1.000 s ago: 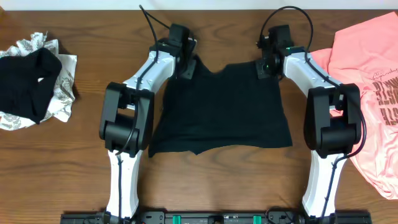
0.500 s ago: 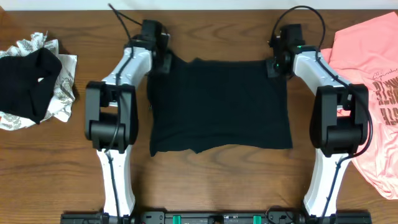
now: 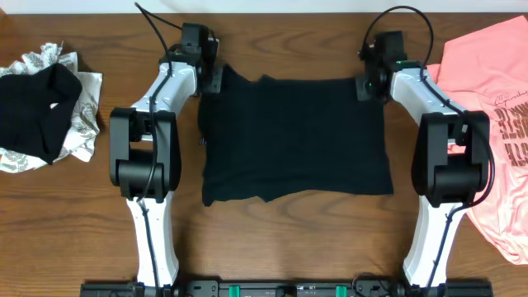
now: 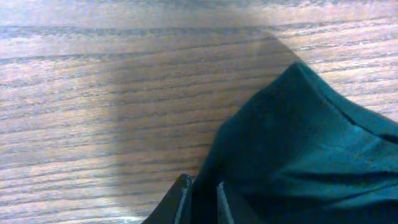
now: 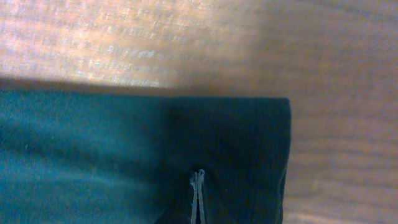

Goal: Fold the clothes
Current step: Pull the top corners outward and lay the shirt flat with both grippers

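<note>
Dark wood-grain table [image 3: 280,239] fills the overhead view, and the black shirt [image 3: 297,140] lies spread in the middle of it between the two arms. It is now nearly a flat rectangle. A second ago its top edge sagged in the centre and the upper corners sat closer together; since then both corners have been drawn outward and toward the far side, so the top edge runs almost straight. The bottom hem is uneven, with a small notch near its left end. At the right edge the salmon-pink tee [image 3: 487,91] lies loosely spread, well apart from the work. At the far left a second black garment [image 3: 37,111] is heaped on a white-grey patterned piece [image 3: 82,132]. The right hand [image 5: 198,193] is pressed together, pinching the shirt just inside its upper right corner. The left hand [image 4: 200,194] is at the upper left corner with its fingers a little parted. The cloth edge runs between them, so it seems to be letting go after a tight pinch. By my judgement the spreading is about done and the shirt lies flat enough for a first fold. None of the other pieces looks folded.
</note>
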`<state>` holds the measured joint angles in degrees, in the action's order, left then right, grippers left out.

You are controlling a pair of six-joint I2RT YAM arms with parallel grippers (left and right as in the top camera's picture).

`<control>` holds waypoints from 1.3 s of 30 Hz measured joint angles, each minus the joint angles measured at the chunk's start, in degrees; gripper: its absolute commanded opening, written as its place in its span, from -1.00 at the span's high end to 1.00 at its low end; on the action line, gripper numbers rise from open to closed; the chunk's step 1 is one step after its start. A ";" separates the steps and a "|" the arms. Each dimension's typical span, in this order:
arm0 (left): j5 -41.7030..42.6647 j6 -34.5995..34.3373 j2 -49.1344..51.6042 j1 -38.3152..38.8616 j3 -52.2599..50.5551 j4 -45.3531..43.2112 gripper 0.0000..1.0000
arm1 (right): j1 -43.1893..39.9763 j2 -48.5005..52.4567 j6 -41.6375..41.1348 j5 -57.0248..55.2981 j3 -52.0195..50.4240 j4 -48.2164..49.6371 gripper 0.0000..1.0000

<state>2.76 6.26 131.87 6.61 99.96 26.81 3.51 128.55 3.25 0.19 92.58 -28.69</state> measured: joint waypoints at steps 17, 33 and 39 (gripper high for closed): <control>-0.22 -0.24 -1.90 -1.75 5.60 6.69 0.66 | -4.70 0.46 3.74 -0.98 0.15 4.33 0.98; 6.12 -8.63 -13.57 -1.38 2.86 33.07 0.80 | -1.70 -2.19 0.04 13.29 5.84 -27.02 0.97; 6.54 -9.49 -13.31 -0.33 -3.50 33.20 0.81 | -0.48 -2.19 -1.18 16.00 4.50 -28.87 0.97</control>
<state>9.30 -3.22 118.56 6.28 96.47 60.01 3.03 126.37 2.07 16.19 97.08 -57.56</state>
